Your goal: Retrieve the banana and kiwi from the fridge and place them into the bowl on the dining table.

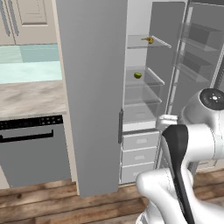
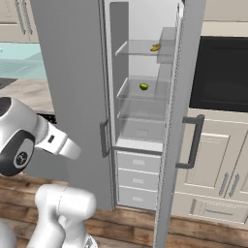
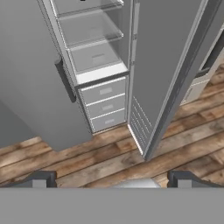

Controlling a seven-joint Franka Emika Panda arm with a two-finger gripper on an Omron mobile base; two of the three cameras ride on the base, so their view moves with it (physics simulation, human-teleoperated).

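Left base view puts the fridge (image 1: 94, 96) across the middle of the frame, its right door swung open so we look into the glass shelves and the white drawers (image 1: 139, 156) at lower centre. Right base view has the same fridge (image 2: 72, 87) filling the centre, with a dark oven (image 2: 220, 72) set in cream cabinets at the right edge. Our white arm (image 1: 183, 175) rises at the lower right of the left base view. Wooden floor (image 3: 109, 153) runs along the lower half of the hand view, below the open fridge. On the top shelf at upper centre lies the banana (image 1: 148, 40), seen also at (image 2: 155, 47). One shelf lower sits the kiwi (image 1: 138, 75), also at (image 2: 144, 86). At the bottom of the hand view our gripper (image 3: 111, 179) has its fingers spread wide apart, holding nothing
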